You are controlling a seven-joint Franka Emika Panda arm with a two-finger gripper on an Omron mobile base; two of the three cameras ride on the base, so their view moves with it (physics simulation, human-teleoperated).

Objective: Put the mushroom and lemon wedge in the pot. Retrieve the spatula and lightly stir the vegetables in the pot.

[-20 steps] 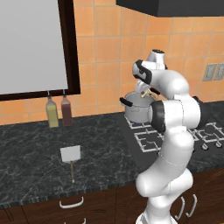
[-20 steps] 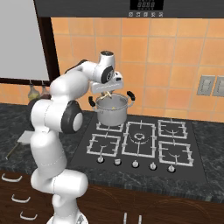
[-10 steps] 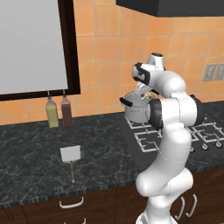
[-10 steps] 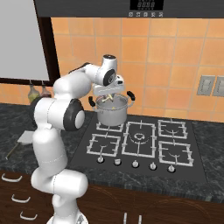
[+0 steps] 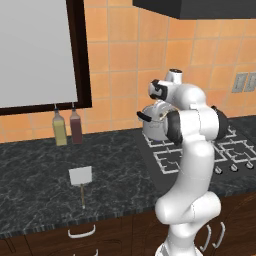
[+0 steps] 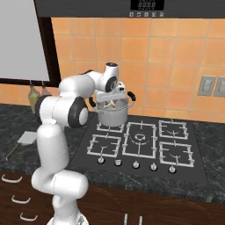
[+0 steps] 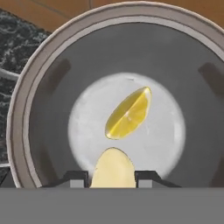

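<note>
The steel pot (image 6: 112, 116) stands on the back left burner of the stove, also seen as the pot (image 5: 155, 129) behind my arm. My gripper (image 6: 110, 100) hangs straight over its mouth. In the hand view the pot's rim (image 7: 26, 87) rings the picture and the yellow lemon wedge (image 7: 129, 113) lies on its shiny bottom. The cream mushroom (image 7: 113, 168) sits between my fingertips, gripper (image 7: 113, 177) shut on it above the pot floor. The spatula (image 5: 81, 176) lies flat on the dark counter, left of the stove, handle toward the front edge.
Two bottles (image 5: 59, 129) (image 5: 76, 126) stand against the tiled wall under the window. The stove (image 6: 140, 143) has five burners and a row of knobs along its front. Black pot handles (image 6: 131, 95) stick out sideways.
The hand has come down a little closer to the pot's mouth with the mushroom in it. The pot and the spatula have stayed put.
</note>
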